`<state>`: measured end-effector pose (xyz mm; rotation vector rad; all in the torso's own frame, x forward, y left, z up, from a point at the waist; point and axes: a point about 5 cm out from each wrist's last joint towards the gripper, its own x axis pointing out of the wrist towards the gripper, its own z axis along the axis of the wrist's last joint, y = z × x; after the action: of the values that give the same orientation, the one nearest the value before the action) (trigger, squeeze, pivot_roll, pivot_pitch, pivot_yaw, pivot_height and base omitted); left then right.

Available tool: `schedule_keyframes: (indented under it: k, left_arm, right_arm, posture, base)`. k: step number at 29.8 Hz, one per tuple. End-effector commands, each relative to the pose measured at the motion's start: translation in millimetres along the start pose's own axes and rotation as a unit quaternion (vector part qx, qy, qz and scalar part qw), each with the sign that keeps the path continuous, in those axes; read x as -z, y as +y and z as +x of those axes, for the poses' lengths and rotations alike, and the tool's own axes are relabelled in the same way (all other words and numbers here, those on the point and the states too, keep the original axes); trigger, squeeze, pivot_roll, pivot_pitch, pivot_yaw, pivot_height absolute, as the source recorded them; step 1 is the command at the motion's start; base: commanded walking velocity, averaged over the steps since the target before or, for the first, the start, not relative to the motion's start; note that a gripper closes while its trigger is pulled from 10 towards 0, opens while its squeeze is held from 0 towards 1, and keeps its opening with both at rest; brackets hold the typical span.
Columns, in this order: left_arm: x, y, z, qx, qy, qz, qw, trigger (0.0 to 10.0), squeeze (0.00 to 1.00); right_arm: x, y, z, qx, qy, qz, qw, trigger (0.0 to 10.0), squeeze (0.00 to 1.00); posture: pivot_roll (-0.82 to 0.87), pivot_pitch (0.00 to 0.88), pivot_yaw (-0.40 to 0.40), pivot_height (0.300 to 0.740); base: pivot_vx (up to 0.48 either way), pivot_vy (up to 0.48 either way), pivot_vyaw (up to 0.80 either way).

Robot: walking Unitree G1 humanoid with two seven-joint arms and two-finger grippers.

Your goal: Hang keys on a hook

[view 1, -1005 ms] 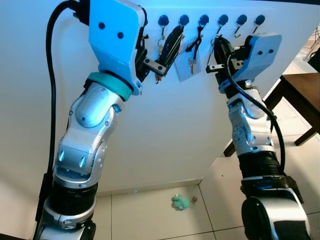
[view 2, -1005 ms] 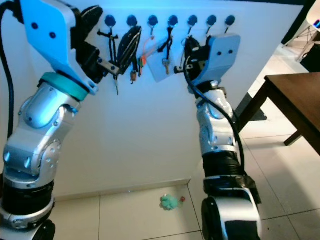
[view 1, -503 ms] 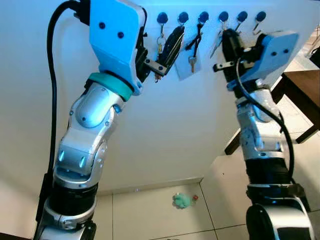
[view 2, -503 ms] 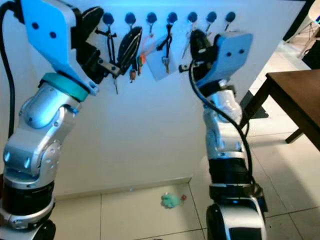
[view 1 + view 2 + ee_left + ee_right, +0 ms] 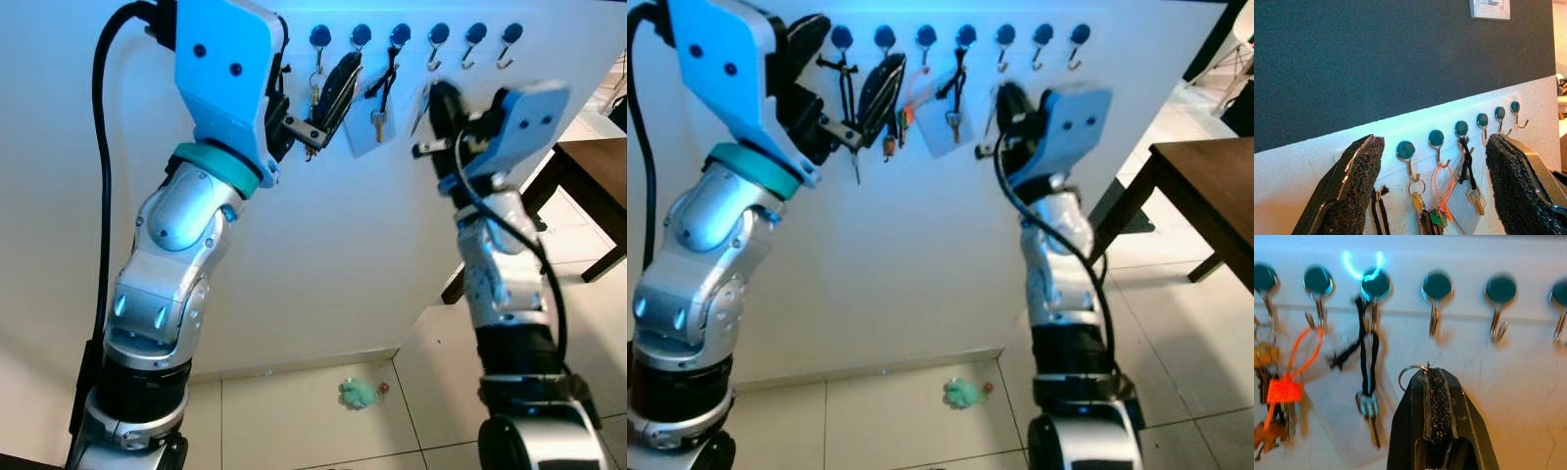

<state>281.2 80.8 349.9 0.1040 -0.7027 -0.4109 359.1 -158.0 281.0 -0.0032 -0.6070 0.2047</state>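
Key ring (image 5: 1409, 373) pinched in your right gripper (image 5: 1434, 377), fingers pressed together.
Empty hook (image 5: 1436, 296) sits just above the fingertips; left gripper (image 5: 1435, 191) spread, idle.

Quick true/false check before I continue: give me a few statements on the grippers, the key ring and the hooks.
1. The right gripper is shut on a key ring. True.
2. That ring already hangs on a hook. False: it sits below the empty hook, apart from it.
3. The left gripper is shut. False: its fingers stand wide apart.
4. A key on a black cord hangs from one hook. True.
5. All hooks are occupied. False: several are bare.
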Motion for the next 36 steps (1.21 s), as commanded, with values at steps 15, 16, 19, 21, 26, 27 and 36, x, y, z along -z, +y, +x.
schedule_keyframes:
  k: [15,16,19,21,26,27,36]
  left_arm:
    - [-16,-11.7,-2.4,0.006,-0.011,-0.001,1.0,10.0,0.0]
    - [-16,-11.9,-2.7,0.005,-0.01,-0.001,1.0,10.0,0.0]
    - [-17,-12.1,-3.1,0.005,-0.009,-0.001,1.0,10.0,0.0]
    - [-18,-12.3,-3.3,0.005,-0.008,-0.001,1.0,10.0,0.0]
    - [-19,-12.3,-3.4,0.004,-0.009,-0.002,1.0,10.0,0.0]
    - [-19,-12.3,-3.5,0.004,-0.009,-0.002,1.0,10.0,0.0]
    - [-20,-12.1,-4.3,0.002,-0.007,-0.001,1.0,10.0,0.0]
  right_arm:
    - [-25,1.0,4.2,-0.013,-0.045,-0.022,0.999,10.0,0.0]
    - [-29,0.4,5.5,-0.014,-0.052,-0.024,0.998,10.0,0.0]
    - [-35,-0.9,7.5,-0.013,-0.061,-0.027,0.998,10.0,0.0]
    - [-37,-4.4,9.7,-0.006,-0.063,-0.026,0.998,10.0,0.0]
    - [-34,-8.9,11.8,0.005,-0.056,-0.023,0.998,10.0,0.0]
    - [-32,-10.9,12.8,0.01,-0.052,-0.021,0.998,10.0,0.0]
    - [-29,-18.8,15.6,0.026,-0.042,-0.018,0.999,10.0,0.0]
  posture:
    - [-0.13,0.088,0.032,0.74]
    - [-0.13,0.088,0.032,0.74]
    - [-0.13,0.091,0.034,0.74]
    - [-0.13,0.091,0.034,0.74]
    - [-0.13,0.091,0.034,0.74]
    - [-0.13,0.092,0.035,0.74]
    - [-0.12,0.095,0.033,0.74]
  base:
    - [0.0,0.0,0.0]
    - [0.0,0.0,0.0]
    - [0.0,0.0,0.0]
    - [0.0,0.0,0.0]
    - [0.0,0.0,0.0]
    - [0.0,0.0,0.0]
    - [0.0,0.0,0.0]
